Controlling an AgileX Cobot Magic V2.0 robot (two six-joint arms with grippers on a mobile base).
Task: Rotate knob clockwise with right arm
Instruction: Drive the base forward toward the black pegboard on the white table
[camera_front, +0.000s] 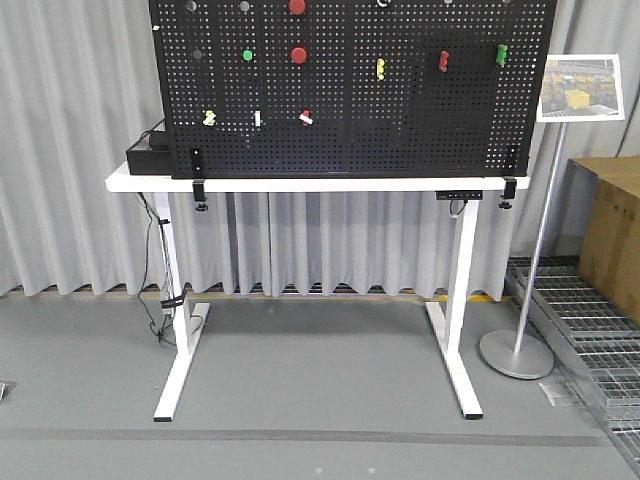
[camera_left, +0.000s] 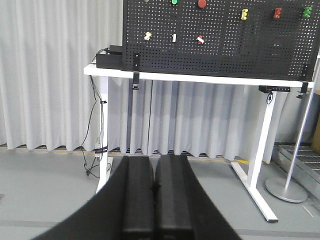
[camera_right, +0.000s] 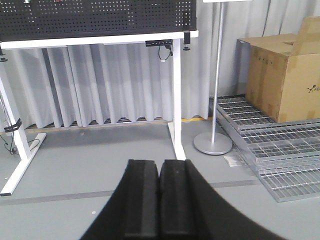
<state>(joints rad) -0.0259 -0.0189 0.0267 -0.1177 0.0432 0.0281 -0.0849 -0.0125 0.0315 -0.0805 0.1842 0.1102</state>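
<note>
Two tools, both pinched flat, pads touching, holding nothing: left tool, right tool. Red knob, our likely target, sits on pegboard over counter, far ahead of and above right tool, outside its wrist view. We judge: raise, spread wide, square up, grip, twist clockwise.

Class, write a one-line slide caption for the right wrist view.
Right gripper shut, facing the white table, a sign stand and a cardboard box.
</note>
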